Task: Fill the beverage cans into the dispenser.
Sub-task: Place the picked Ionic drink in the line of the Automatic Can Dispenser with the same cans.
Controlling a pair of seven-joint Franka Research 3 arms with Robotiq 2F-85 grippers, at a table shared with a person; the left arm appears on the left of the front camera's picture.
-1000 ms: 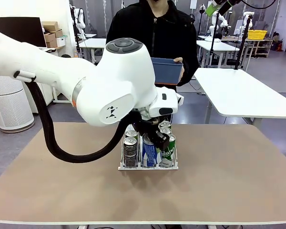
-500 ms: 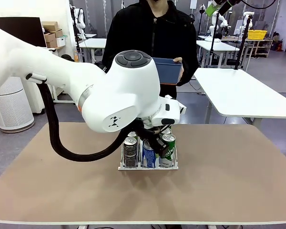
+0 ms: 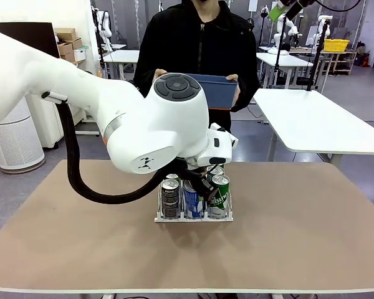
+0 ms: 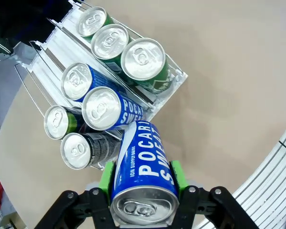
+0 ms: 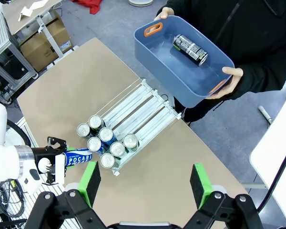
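My left gripper (image 4: 143,176) is shut on a blue can (image 4: 144,160) with white lettering, tilted just in front of the dispenser (image 4: 52,43), by its middle lane. The rack holds three green cans (image 4: 143,58) in one lane, two blue cans (image 4: 102,108) in the middle and two dark cans (image 4: 77,150) in the third. In the front view the dispenser (image 3: 193,218) sits mid-table under my left arm. My right gripper (image 5: 145,186) hangs open high above the table. From there I see the dispenser (image 5: 138,107) and the left gripper (image 5: 52,162) with its blue can (image 5: 78,156).
A person at the far side holds a blue bin (image 5: 155,50) with orange handles, one dark can (image 5: 190,49) lying inside; it also shows in the front view as the blue bin (image 3: 218,90). The brown table (image 3: 299,218) is bare around the dispenser.
My left arm's big joint has swung right and down. The gripper with the blue can has stayed at the dispenser's front, shifting only slightly.
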